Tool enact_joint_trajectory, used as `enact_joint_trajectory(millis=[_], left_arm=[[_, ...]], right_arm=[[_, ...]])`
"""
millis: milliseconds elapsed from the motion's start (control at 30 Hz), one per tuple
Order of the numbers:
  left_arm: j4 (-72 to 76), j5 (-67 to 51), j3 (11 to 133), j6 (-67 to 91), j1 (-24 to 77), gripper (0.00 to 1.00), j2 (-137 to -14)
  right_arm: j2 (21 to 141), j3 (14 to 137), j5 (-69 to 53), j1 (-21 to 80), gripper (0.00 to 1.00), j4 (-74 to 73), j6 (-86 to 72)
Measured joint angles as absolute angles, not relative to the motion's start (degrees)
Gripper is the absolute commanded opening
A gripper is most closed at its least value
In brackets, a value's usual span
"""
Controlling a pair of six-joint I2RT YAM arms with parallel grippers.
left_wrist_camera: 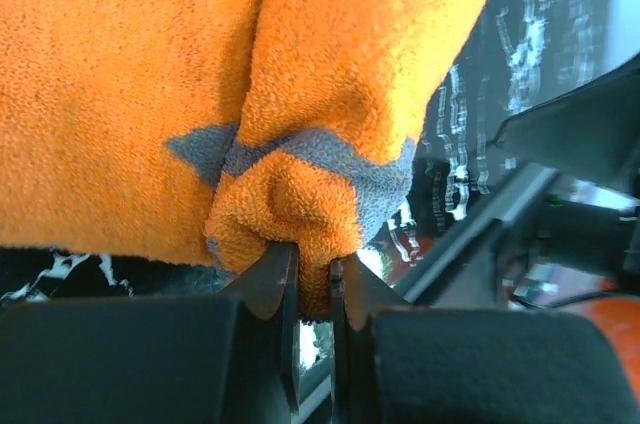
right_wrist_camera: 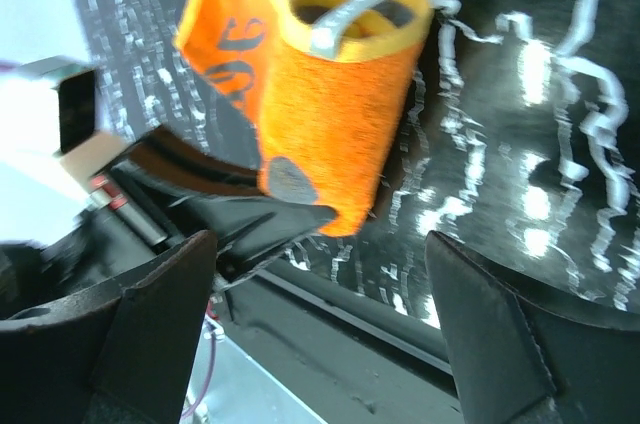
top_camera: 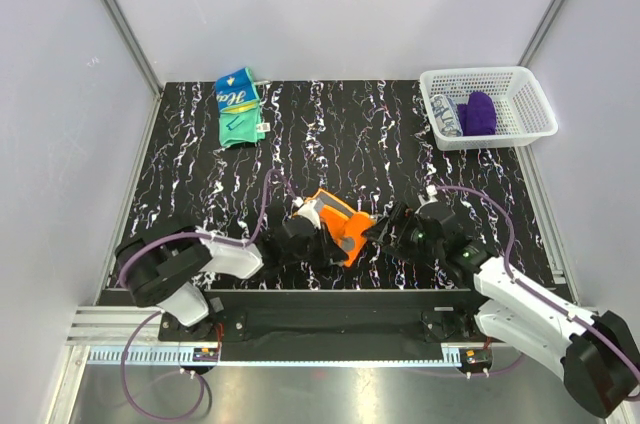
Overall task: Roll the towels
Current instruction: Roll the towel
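**Left jaws pinch the orange towel; right jaws gape before it**

The left gripper (left_wrist_camera: 310, 286) has its jaws drawn almost together on a bunched fold of the orange towel (left_wrist_camera: 130, 94), right at the grey trim. Beyond the fingertips (left_wrist_camera: 262, 279) the rest of the cloth spreads out, doubled over on itself.

The right gripper (right_wrist_camera: 320, 244) stands wide open with nothing between its jaws. The same towel sits just ahead of them, curled into a loose loop (its lower corner is the part the left jaws have).

Well beyond the left jaws, the teal-green towel (top_camera: 240, 104) lies at the far edge of the black marbled table (top_camera: 340, 134). Well beyond the right jaws sits a white basket (top_camera: 485, 73) holding a purple cloth (top_camera: 479, 114).
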State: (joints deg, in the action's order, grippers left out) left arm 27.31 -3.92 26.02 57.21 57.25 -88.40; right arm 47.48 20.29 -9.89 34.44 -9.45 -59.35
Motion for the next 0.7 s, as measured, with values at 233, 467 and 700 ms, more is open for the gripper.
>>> enact_joint_trajectory(millis=[233, 467, 700], left_arm=[[44.7, -12.6, 22.2, 65.9, 54.4, 0.00, -94.2], [61.0, -18.0, 20.4, 74.5, 53.2, 0.00, -101.1], [68.9, -19.7, 20.2, 79.1, 53.2, 0.00, -104.1]], right_arm=[[52.5, 20.1, -11.7, 34.4, 0.90, -2.0, -59.6], [51.7, 18.5, -11.6, 34.4, 0.89, -1.7, -59.6], [48.9, 15.7, -11.5, 34.4, 0.87, -2.9, -59.6]])
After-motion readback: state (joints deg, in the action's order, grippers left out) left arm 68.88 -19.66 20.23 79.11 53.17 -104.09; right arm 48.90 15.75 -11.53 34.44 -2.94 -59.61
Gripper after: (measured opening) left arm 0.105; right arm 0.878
